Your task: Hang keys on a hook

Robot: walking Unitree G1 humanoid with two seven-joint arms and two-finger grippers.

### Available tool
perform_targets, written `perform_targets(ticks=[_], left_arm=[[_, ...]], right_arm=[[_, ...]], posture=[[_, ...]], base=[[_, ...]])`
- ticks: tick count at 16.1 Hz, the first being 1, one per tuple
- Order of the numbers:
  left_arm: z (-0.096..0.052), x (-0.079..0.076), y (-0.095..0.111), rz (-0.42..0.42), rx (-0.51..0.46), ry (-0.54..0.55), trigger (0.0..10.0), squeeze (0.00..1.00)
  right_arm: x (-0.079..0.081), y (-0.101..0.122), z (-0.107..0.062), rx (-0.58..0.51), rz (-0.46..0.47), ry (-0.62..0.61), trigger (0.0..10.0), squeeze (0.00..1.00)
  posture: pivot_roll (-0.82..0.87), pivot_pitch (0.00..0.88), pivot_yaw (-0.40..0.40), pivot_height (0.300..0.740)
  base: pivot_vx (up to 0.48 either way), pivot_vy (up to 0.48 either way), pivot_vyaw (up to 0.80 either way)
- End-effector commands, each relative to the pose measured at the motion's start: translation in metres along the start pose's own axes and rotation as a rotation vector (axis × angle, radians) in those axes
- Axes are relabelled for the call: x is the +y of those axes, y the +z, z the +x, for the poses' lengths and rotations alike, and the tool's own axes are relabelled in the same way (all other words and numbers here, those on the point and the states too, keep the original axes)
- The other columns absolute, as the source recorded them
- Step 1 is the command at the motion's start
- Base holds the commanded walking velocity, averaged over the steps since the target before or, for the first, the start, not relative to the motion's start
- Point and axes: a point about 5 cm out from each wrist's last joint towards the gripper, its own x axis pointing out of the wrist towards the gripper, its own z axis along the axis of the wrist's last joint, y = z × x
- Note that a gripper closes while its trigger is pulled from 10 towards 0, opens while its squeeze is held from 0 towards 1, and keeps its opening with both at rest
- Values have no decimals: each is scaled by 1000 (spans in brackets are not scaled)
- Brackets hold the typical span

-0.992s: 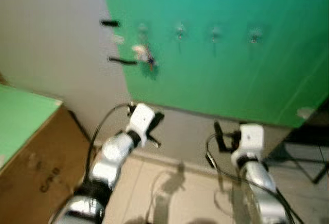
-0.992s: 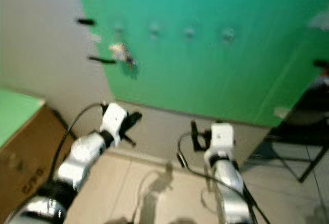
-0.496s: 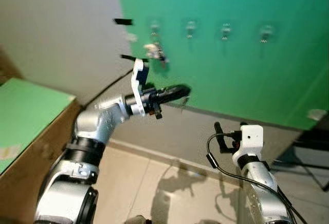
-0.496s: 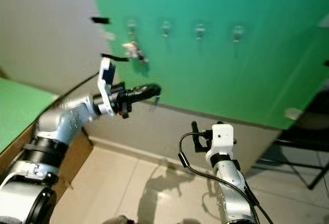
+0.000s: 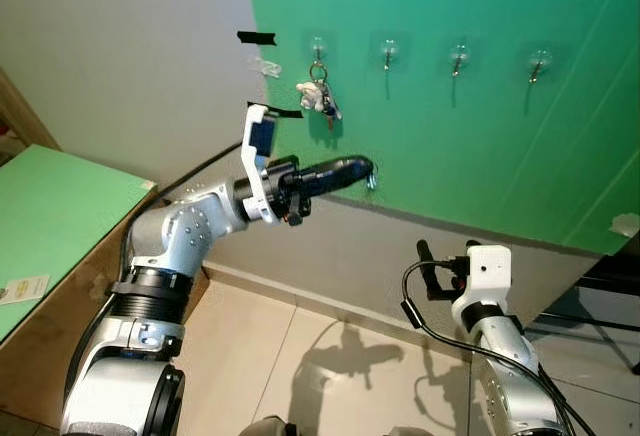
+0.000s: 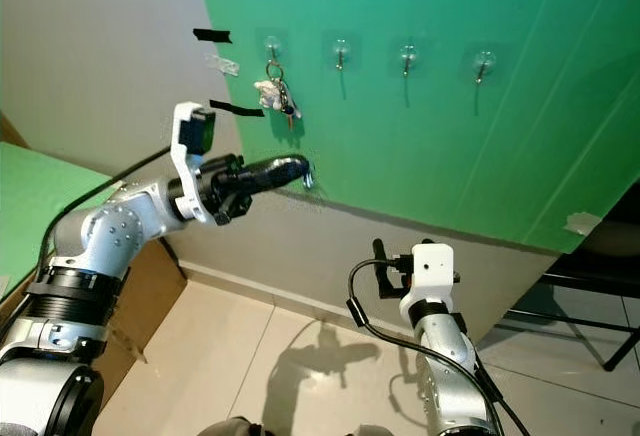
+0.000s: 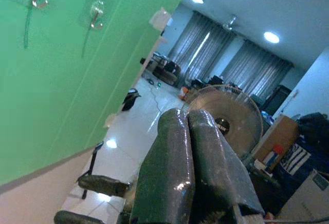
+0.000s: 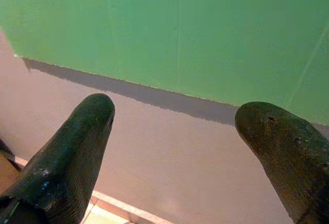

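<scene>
A plush keychain hangs on the leftmost hook [image 5: 318, 49] of the green board [image 5: 480, 106]. Left gripper [image 5: 366, 170] — fingers pressed together — holds the keys below it; right gripper [image 8: 175, 126], spread wide, stays low.

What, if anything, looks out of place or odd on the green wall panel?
Little stands out. A plush keychain hangs from the leftmost hook; the three other hooks are bare. Two strips of black tape at the panel's left edge look stray. The left gripper sits shut on the keys, below the keychain.
</scene>
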Motion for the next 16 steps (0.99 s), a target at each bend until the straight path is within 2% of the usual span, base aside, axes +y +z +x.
perform_targets(ticks=[1, 2, 4, 5, 6, 7, 8, 10, 12, 13, 14, 16], left_arm=[[0, -3, 3, 2, -17, -6, 10000, 0], [1, -4, 5, -4, -31, -4, 10000, 0], [6, 5, 3, 93, 16, 120, 10000, 0], [9, 25, -5, 261, 151, 356, 10000, 0], [2, 54, -18, 608, 473, 714, 10000, 0], [-4, 61, -17, 704, 531, 810, 10000, 0], [-5, 63, -14, 701, 489, 854, 10000, 0], [-1, 59, -16, 757, 488, 815, 10000, 0], [0, 59, -19, 753, 476, 790, 10000, 0], [-1, 61, -14, 735, 455, 791, 10000, 0], [-3, 62, -8, 744, 445, 801, 10000, 0], [-5, 63, -2, 741, 429, 808, 10000, 0]], right_arm=[[0, 3, 2, -17, -2, 4, 10000, 0], [0, 4, 3, -20, -1, 4, 10000, 0], [0, 7, 3, -27, -1, 6, 10000, 0], [0, 7, 2, -28, -1, 8, 10000, 0], [0, 6, 1, -25, -4, 11, 10000, 0], [1, 5, 0, -22, -5, 13, 10000, 0], [2, 4, -1, -19, -6, 15, 10000, 0], [2, 4, -1, -22, -5, 15, 10000, 0], [6, 9, 1, -36, -2, 26, 10000, 0], [16, 12, 4, -1, -20, 112, 10000, 0], [26, 19, 7, 9, -79, 200, 10000, 0], [28, 29, 11, -6, -74, 231, 10000, 0]], posture=[[-189, 0, 61, 722], [-189, 0, 59, 722], [-193, 0, 55, 722], [-191, 0, 53, 722], [-188, 0, 51, 722], [-190, 0, 54, 722], [-194, 0, 56, 722], [-195, 0, 59, 722], [-195, 0, 61, 722], [-193, 0, 70, 722], [-193, 0, 70, 722], [-189, 0, 75, 722]], base=[[0, 0, 0], [0, 0, 0], [0, 0, 0], [0, 0, 0], [0, 0, 0], [0, 0, 0], [0, 0, 0], [0, 0, 0], [0, 0, 0], [0, 0, 0], [0, 0, 0], [0, 0, 0]])
